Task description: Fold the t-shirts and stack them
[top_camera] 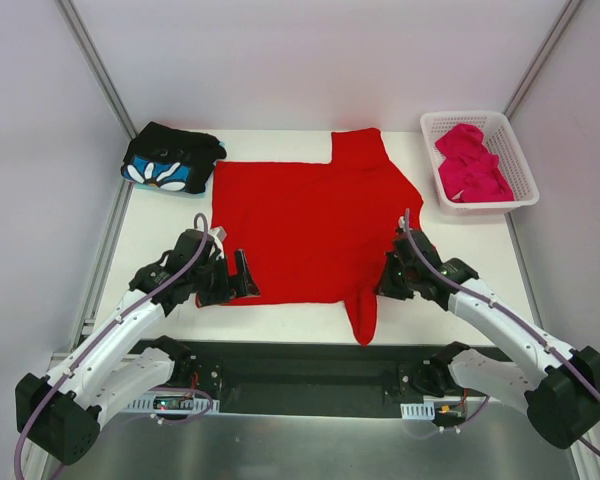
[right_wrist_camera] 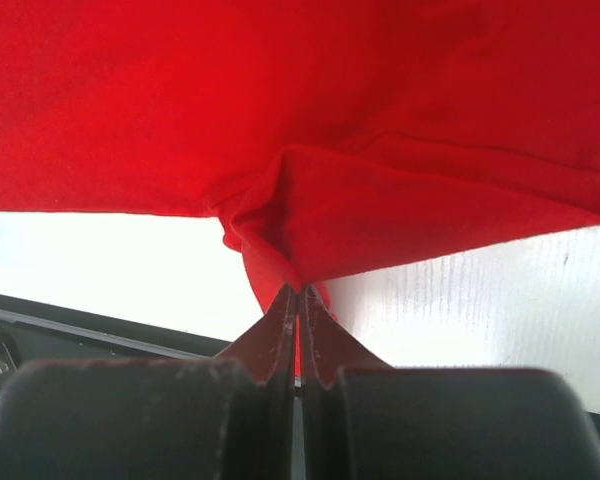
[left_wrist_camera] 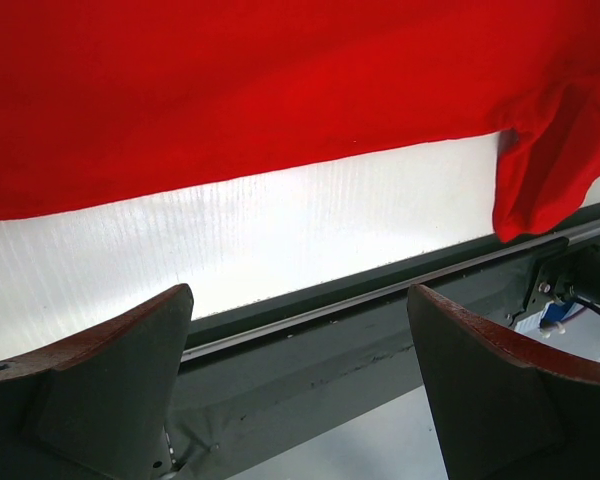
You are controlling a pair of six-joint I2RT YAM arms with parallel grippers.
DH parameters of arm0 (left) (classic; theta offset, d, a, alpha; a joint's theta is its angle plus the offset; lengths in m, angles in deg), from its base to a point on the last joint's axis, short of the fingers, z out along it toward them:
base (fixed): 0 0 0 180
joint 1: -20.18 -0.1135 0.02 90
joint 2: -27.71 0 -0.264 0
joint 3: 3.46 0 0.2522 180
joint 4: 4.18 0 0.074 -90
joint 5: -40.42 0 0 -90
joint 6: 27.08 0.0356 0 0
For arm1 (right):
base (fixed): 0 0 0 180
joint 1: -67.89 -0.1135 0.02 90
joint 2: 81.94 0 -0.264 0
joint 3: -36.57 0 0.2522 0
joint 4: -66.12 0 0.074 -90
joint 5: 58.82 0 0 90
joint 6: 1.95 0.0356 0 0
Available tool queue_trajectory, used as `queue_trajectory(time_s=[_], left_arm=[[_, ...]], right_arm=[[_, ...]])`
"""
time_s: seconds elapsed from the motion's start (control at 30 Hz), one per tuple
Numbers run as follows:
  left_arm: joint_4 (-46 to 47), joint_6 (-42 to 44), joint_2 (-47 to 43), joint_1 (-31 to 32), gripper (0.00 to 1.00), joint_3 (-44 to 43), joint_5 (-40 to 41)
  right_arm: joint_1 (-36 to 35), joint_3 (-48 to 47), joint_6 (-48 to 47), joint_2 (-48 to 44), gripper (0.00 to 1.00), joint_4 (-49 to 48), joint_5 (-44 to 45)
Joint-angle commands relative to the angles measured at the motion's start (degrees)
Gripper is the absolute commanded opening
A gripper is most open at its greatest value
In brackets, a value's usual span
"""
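The red t-shirt lies spread flat in the middle of the white table, one sleeve trailing over the near edge. My right gripper is shut on a pinched fold of its right edge; in the right wrist view the red t-shirt bunches into the closed tips of the right gripper. My left gripper stands open by the shirt's near-left corner, nothing between its fingers. In the left wrist view the left gripper sits short of the red t-shirt's hem. A folded black flower-print t-shirt lies far left.
A white lattice basket at the far right holds the crumpled magenta-pink t-shirt. A dark metal rail runs along the table's near edge between the arm bases. Grey walls close in on both sides.
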State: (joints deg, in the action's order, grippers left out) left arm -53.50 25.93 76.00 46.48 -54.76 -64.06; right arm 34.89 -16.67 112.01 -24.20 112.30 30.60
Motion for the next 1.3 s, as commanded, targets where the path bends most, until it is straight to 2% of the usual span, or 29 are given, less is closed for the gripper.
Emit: queue_trajectory(time_s=[0.0, 0.1, 0.2, 0.33, 0.5, 0.83, 0.97, 1.27], left_arm=[[1.27, -0.8, -0.04, 0.5, 0.89, 0.19, 0.33], [1.71, -0.71, 0.31, 0.5, 0.89, 0.1, 0.16], [1.89, -0.54, 0.75, 0.5, 0.89, -0.16, 0.15], [2.33, -0.45, 1.45, 0.5, 0.89, -0.25, -0.02], [2.59, -0.45, 1.45, 0.5, 0.89, -0.43, -0.2], [2.68, -0.1, 1.54, 0.5, 0.89, -0.25, -0.2], [2.59, -0.01, 1.54, 0.5, 0.89, 0.01, -0.2], [2.59, -0.1, 1.54, 0.5, 0.89, -0.16, -0.37]], right_arm=[[-1.54, 0.37, 0.91, 1.32, 0.01, -0.08, -2.32], [-3.04, 0.2, 1.26, 2.64, 0.05, 0.18, -2.41], [-4.18, -0.42, 1.7, 3.26, 0.25, 1.06, -2.67], [-5.06, -2.34, 1.61, 3.44, 0.33, 2.72, -1.36], [-4.98, -3.67, 0.21, 3.44, 0.34, 4.75, 0.23], [-4.89, -0.51, -0.85, 4.14, 0.32, 3.52, 0.23], [-4.89, 0.46, -1.46, 3.26, 0.31, 4.22, 3.65], [0.12, -0.41, -5.68, -0.17, 0.34, 6.07, 6.64]])
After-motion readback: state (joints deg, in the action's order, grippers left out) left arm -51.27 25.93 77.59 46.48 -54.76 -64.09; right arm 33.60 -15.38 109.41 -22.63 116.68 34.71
